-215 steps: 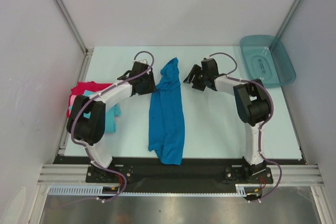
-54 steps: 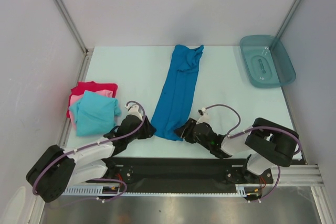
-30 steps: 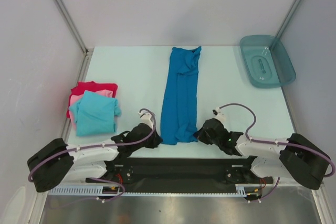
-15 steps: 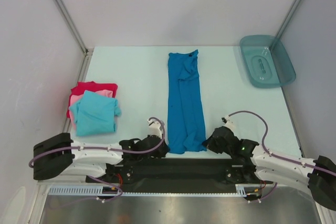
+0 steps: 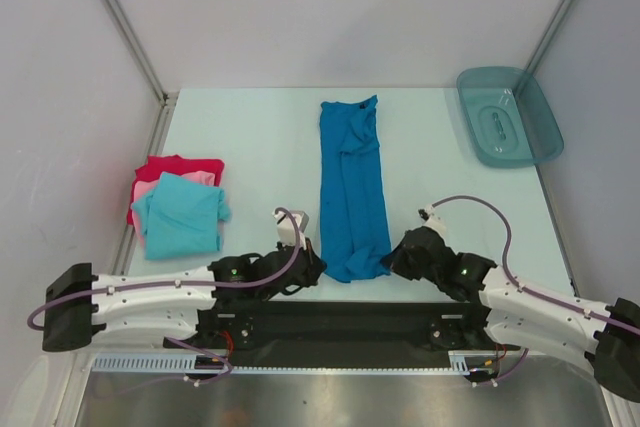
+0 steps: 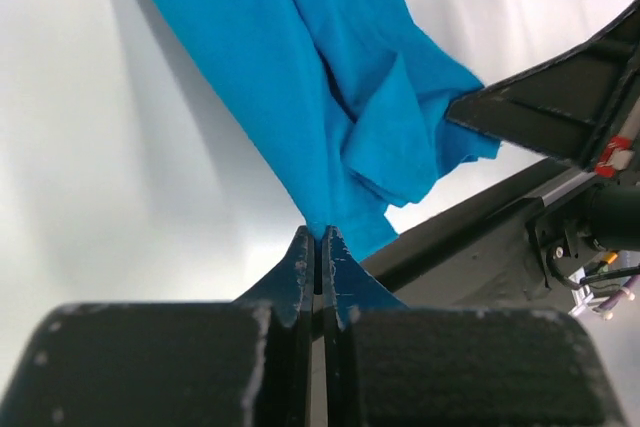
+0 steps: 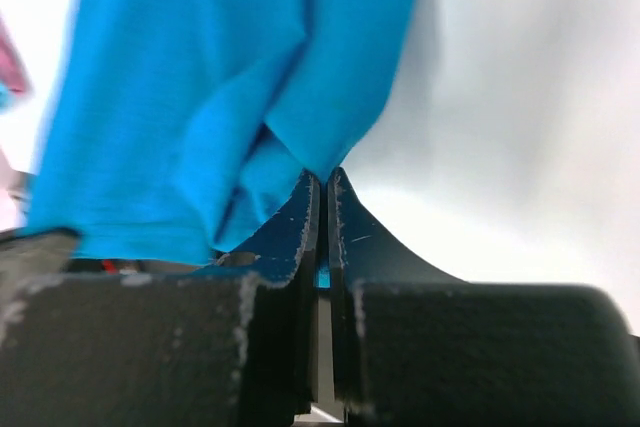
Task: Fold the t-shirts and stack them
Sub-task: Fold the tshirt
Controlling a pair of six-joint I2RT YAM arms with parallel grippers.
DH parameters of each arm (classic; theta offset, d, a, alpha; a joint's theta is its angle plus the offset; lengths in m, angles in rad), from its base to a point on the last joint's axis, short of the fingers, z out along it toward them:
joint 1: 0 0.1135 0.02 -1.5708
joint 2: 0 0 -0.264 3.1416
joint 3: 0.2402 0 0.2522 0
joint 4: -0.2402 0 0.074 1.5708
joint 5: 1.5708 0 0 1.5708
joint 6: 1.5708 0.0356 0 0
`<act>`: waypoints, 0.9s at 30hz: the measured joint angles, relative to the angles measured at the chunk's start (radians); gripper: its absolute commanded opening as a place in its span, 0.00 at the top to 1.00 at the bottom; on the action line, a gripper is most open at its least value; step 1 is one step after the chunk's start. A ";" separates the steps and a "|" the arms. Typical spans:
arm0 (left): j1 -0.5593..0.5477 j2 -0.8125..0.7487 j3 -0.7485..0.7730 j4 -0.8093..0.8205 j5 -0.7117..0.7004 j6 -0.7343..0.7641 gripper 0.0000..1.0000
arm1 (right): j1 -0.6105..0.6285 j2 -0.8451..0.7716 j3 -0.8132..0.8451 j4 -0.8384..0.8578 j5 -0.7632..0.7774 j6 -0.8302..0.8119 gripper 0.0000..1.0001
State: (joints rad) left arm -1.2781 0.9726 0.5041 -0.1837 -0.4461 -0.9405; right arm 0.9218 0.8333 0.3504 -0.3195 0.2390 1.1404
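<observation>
One medium blue t-shirt [image 5: 352, 187], long axis near-to-far down the middle of the desk [image 5: 250, 137], neck end toward the far edge, hem bunched by the near edge. Left gripper [image 6: 318, 237] and right gripper [image 7: 322, 179] each clamped on a hem corner. Bare desk either side. Three more stacked at the left edge: turquoise t-shirt [image 5: 180, 215] over pink t-shirt [image 5: 150, 189] over red t-shirt [image 5: 185, 164]. One tray [image 5: 530, 142], far right corner.

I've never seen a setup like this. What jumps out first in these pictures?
A medium blue t-shirt lies stretched in a long strip down the middle of the table, with the left gripper and right gripper each shut on a near corner. At the left edge, the folded turquoise t-shirt lies on the pink t-shirt and red t-shirt; a teal tray rests at the far right corner.
</observation>
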 measured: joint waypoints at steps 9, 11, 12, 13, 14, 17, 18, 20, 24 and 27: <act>-0.001 0.057 0.049 -0.045 -0.030 0.025 1.00 | -0.114 0.076 0.148 0.004 -0.036 -0.097 1.00; -0.001 0.066 0.057 -0.054 -0.042 0.034 1.00 | -0.140 0.096 0.157 0.006 -0.049 -0.116 1.00; 0.000 0.070 0.063 -0.059 -0.048 0.040 1.00 | -0.154 0.105 0.159 0.007 -0.055 -0.126 1.00; 0.003 0.074 0.071 -0.064 -0.052 0.046 1.00 | -0.166 0.110 0.163 0.007 -0.061 -0.133 1.00; 0.011 0.077 0.080 -0.067 -0.055 0.056 1.00 | -0.177 0.115 0.166 0.008 -0.067 -0.143 1.00; 0.056 0.085 0.107 -0.066 -0.056 0.090 1.00 | -0.214 0.127 0.182 0.010 -0.085 -0.169 1.00; 0.082 0.087 0.116 -0.064 -0.055 0.107 0.99 | -0.229 0.130 0.190 0.012 -0.091 -0.178 1.00; 0.138 0.092 0.129 -0.054 -0.051 0.138 1.00 | -0.255 0.136 0.206 0.016 -0.104 -0.195 1.00; 0.245 0.129 0.158 -0.012 -0.029 0.198 1.00 | -0.322 0.174 0.256 0.031 -0.141 -0.232 1.00; 0.294 0.187 0.188 0.023 -0.011 0.238 0.99 | -0.364 0.226 0.305 0.052 -0.165 -0.260 1.00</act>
State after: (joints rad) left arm -0.9844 1.1599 0.6922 -0.1604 -0.4568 -0.7025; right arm 0.5583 1.0592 0.6552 -0.2672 0.0742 0.8806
